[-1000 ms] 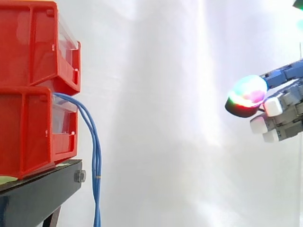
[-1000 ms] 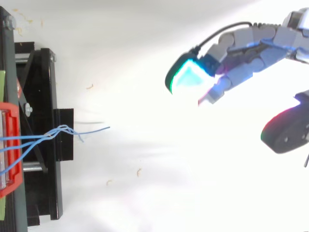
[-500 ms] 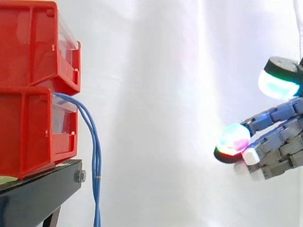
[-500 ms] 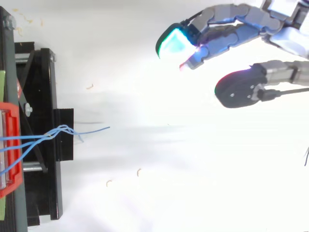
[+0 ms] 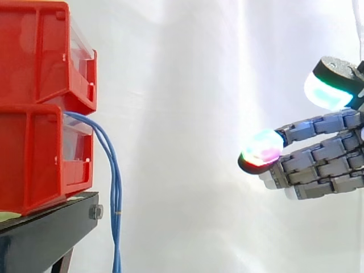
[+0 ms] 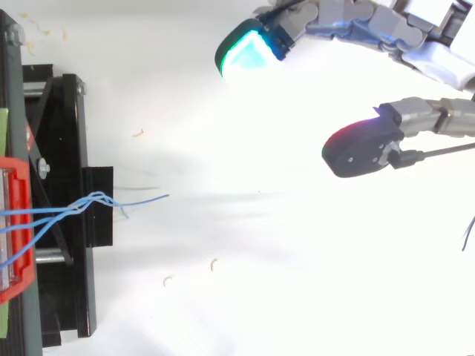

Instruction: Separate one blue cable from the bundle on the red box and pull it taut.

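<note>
The thin blue cables come out of the clear front of the lower red plastic bin. They bend over its front edge and hang down together as one bundle. They pass just beside the front edge of the black metal stand and leave the side view at the bottom. No cable is separated from the bundle, and none is pulled taut.

In the top view you see the cables cross each other near the front edge of the stand. One strand reaches further out than the others, past that edge. The second red plastic bin sits on top of the lower one, and no cable comes from it.

The robot hand comes in from the right edge of the side view, in front of the white curtain. It is well apart from the cables, at about the height of the lower bin. Its fingers are stretched out towards the bins, only loosely bent, and the foremost pad glows green, red and white. The thumb stands apart above them, with a cyan pad. You can see in the top view that the space between the thumb and the fingers is wide, so the hand is spread and holds nothing.
</note>
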